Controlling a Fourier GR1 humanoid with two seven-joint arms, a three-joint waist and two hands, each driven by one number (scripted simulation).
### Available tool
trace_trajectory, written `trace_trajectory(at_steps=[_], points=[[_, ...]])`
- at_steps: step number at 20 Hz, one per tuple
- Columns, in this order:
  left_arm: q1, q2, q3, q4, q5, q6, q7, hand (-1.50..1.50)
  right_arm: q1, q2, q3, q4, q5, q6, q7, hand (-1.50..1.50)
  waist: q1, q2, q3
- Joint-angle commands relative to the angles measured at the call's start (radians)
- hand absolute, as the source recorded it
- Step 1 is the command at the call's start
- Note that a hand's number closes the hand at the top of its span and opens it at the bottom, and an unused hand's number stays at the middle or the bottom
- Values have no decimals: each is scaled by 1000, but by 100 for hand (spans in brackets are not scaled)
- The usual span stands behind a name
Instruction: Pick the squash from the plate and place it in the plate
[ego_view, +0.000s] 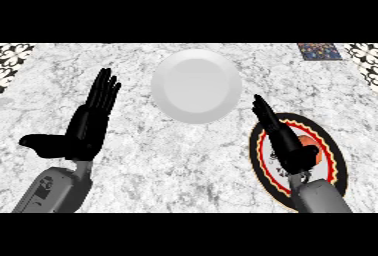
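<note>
A patterned plate (334, 159) with a black, red and yellow rim lies at the right of the marble counter. On it sits an orange squash (308, 142), mostly hidden behind my right hand (284, 140). That hand is edge-on above the plate's left part, fingers straight and pointing away, touching or just beside the squash. A plain white plate (196, 86) lies at the centre back with nothing on it. My left hand (87, 125) rests open at the left, fingers up, thumb stretched out to the left.
A dark patterned tile or mat (320, 51) lies at the counter's back right. Ornate black-and-white trim (15, 55) shows at both back corners.
</note>
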Motion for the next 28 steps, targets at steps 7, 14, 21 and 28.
trace_trajectory(at_steps=[7,14,21,28], points=[[161,79,2,141,-70,92,139,0,-7,-404,-170,-81,192,-3,57,150,-29,26,-37],[228,67,-18,147,-81,135,193,0,180,-129,-343,-26,62,-295,-135,150,-35,25,11],[247,76,-25,106,-102,109,220,0,288,-239,-314,-13,35,43,-404,-150,8,28,3],[224,50,-51,88,-138,146,267,0,311,-456,-299,-90,285,-54,-206,-150,4,25,0]])
